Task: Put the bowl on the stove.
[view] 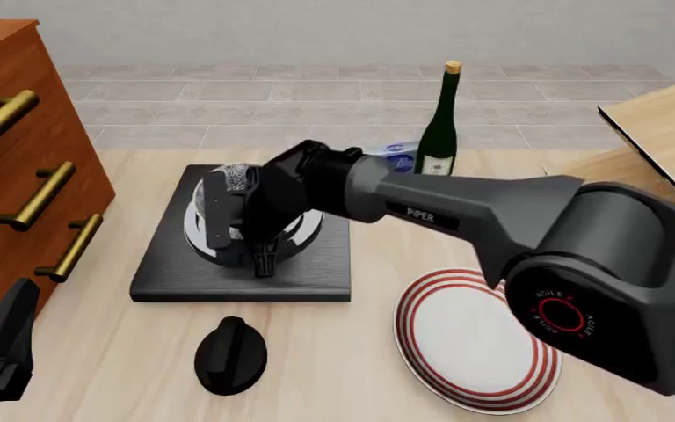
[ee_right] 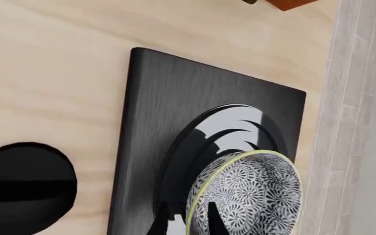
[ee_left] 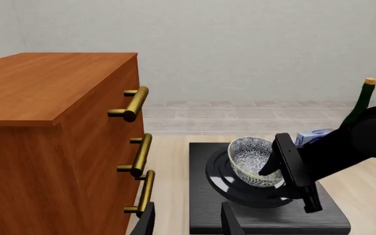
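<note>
The right gripper's [ee_left: 276, 171] fingers pinch the speckled round bowl's [ee_left: 252, 160] rim, tilted above the flat black stove's [ee_left: 204, 210] ringed burner; left fingers' state unclear

wooden drawers [view: 10, 149], wine bottle [view: 438, 132], red-ringed plate [view: 473, 343], knob [view: 231, 353]

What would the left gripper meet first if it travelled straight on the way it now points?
Probably the stove: its near edge lies just ahead of the left gripper, with the cabinet close alongside. Depth is uncertain.

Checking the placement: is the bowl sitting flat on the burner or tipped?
Tipped. The bowl leans with its opening sideways over the stove, its rim pinched by the right gripper.
</note>
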### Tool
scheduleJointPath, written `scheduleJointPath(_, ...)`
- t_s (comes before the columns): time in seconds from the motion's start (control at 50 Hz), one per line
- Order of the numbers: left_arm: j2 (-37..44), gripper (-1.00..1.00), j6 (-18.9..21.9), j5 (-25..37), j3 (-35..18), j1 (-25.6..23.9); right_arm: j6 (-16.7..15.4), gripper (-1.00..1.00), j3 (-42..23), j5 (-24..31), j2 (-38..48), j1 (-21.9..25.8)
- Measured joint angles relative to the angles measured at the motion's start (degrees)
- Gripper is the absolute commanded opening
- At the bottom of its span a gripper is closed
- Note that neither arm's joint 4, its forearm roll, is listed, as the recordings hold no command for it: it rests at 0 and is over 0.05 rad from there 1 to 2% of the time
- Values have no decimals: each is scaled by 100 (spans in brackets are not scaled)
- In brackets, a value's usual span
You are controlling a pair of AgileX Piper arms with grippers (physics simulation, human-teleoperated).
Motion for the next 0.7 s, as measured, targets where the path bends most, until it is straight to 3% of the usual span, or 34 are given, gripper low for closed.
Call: scheduleJointPath(0.7, 0, 100, 0, 0, 0, 0, -94, 100, 269, -135, -207, 65)
